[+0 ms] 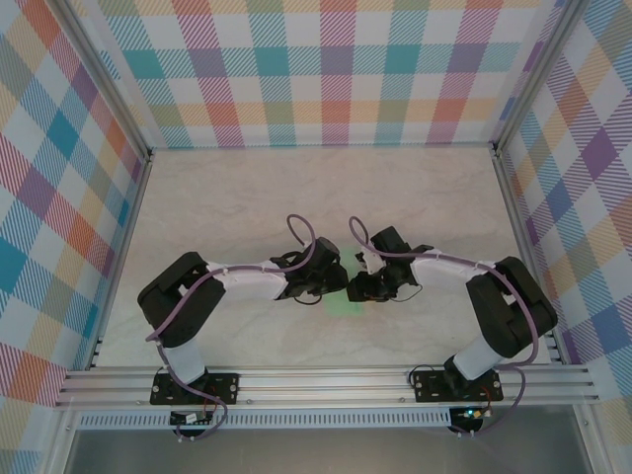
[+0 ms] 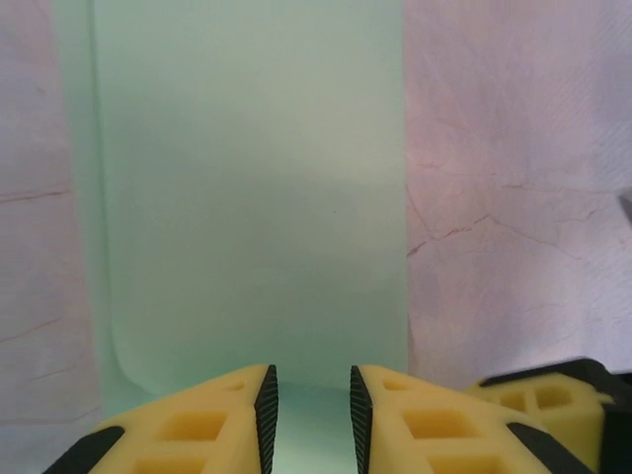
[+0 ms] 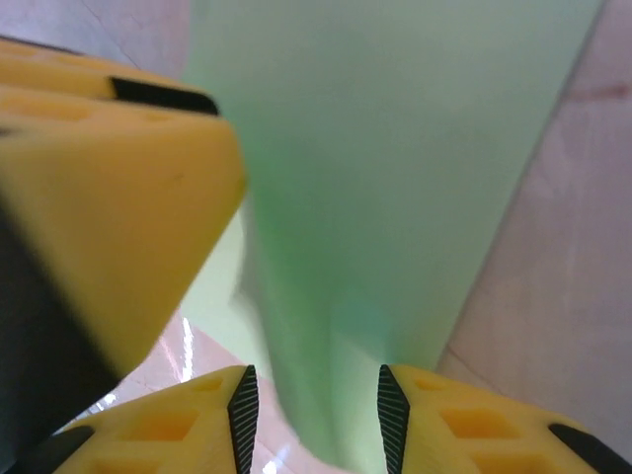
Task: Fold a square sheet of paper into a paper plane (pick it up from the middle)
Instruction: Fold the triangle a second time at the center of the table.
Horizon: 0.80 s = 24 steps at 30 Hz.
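The paper plane (image 1: 344, 305) is a pale mint-green folded sheet lying on the table between the two wrists, mostly covered by them from above. In the left wrist view the paper (image 2: 257, 197) lies as a flat band with straight long edges. My left gripper (image 2: 313, 420) is open, its pads a narrow gap apart over the paper's near end. In the right wrist view a raised fold of the paper (image 3: 395, 178) runs down between the pads of my right gripper (image 3: 316, 420), which is open and not pinching it. A yellow finger (image 3: 109, 197) of the left gripper sits close at upper left.
The pale marbled table (image 1: 247, 197) is walled by plaid panels on three sides, and an aluminium rail (image 1: 326, 380) with both arm bases runs along the near edge. The two grippers (image 1: 331, 286) (image 1: 360, 288) nearly touch at the table's middle.
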### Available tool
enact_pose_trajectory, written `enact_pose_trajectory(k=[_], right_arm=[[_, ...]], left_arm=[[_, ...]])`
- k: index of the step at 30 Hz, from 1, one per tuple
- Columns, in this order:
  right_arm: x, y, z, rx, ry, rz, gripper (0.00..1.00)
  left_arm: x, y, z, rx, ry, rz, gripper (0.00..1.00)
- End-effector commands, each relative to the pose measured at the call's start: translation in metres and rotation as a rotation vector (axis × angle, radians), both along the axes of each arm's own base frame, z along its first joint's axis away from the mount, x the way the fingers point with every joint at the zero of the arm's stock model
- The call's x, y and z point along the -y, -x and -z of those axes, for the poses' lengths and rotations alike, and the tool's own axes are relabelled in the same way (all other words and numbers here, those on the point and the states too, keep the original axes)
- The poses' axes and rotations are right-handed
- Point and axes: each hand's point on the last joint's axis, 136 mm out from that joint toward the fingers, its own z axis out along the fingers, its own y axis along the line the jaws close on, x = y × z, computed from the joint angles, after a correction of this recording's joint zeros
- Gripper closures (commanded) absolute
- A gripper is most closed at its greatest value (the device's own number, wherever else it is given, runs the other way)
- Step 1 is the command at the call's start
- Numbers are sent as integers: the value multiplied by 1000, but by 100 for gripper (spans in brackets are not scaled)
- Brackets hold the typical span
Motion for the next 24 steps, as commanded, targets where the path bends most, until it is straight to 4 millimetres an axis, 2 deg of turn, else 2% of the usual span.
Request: enact_pose_trajectory(k=[1, 8, 13, 20, 24], right_arm=[[-18, -12, -11, 44, -71, -50, 62], [-22, -16, -7, 41, -70, -71, 71], [-22, -18, -6, 53, -66, -89, 90], [-24, -20, -11, 41, -124, -114, 97], [-26, -22, -16, 21, -169, -104, 99]], left_arm=[[-10, 3, -23, 50, -4, -31, 71], [-24, 5, -19, 48, -27, -76, 71], [-27, 6, -17, 45, -30, -84, 71], [-22, 6, -15, 43, -26, -60, 71], [-20, 6, -14, 39, -24, -57, 71]])
